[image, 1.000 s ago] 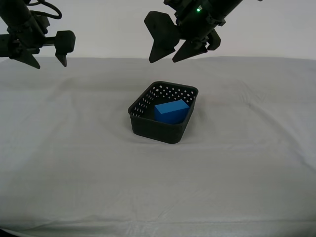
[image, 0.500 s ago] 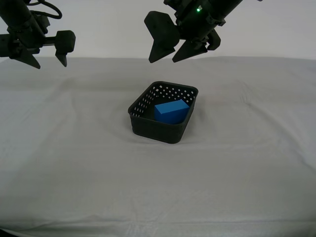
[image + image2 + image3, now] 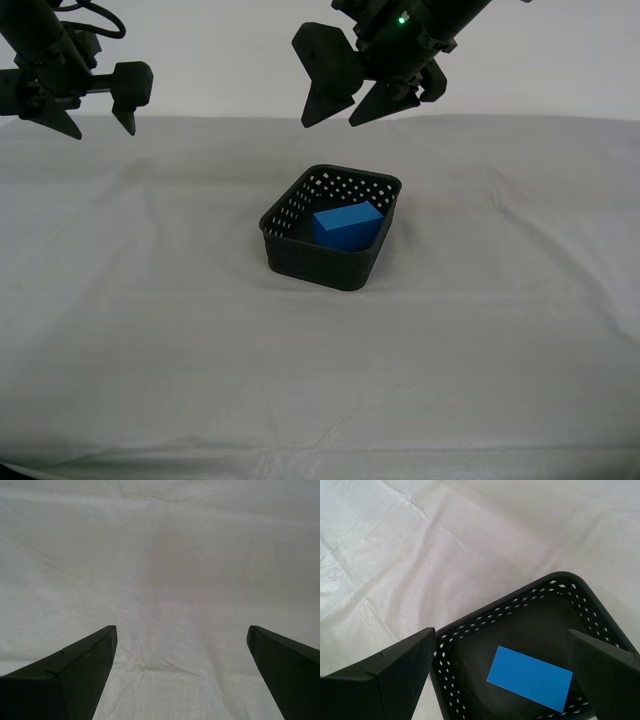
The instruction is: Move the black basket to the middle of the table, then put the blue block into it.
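Nothing has shifted over the last second. The blue block [image 3: 347, 226] lies inside the black basket [image 3: 331, 229], mid-worktop [image 3: 150, 320]. My first gripper [image 3: 340, 110] hangs above it, jaws wide and empty; my second gripper [image 3: 98, 120] hangs well apart, also wide. Both steps look done; I'd say only retreat remains.

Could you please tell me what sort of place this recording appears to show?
Probably a lab test bench: a table under wrinkled white cloth before a bare wall, holding only a black basket with a blue block inside.
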Controlling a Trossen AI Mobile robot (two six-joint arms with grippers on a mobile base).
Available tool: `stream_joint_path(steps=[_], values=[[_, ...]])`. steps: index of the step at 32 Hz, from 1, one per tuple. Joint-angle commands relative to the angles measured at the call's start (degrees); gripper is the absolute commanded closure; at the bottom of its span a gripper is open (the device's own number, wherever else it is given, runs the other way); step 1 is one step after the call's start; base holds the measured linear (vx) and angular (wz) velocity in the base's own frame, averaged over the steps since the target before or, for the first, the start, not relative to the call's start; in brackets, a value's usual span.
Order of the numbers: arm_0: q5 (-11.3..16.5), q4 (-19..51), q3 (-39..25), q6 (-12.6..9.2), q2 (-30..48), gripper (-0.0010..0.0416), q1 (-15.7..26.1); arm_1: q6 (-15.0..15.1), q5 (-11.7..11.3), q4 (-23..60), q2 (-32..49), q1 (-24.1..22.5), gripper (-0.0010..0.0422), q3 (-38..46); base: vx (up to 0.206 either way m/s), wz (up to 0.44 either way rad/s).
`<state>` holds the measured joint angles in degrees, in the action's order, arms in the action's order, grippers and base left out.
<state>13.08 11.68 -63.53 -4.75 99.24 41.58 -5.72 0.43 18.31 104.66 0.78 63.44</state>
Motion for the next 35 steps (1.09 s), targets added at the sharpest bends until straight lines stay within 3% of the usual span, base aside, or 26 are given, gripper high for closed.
stream_joint_path(steps=[1, 35], values=[[-0.04, -0.09, -0.07, 0.04, -0.02, 0.0048, 0.04, 0.22, -0.02, -0.07, -0.02, 0.00, 0.0053, 0.04, 0.000, 0.000], [-0.07, -0.09, -0.07, 0.04, -0.02, 0.0049, 0.04, 0.22, -0.02, -0.07, -0.02, 0.00, 0.0053, 0.04, 0.000, 0.000]])
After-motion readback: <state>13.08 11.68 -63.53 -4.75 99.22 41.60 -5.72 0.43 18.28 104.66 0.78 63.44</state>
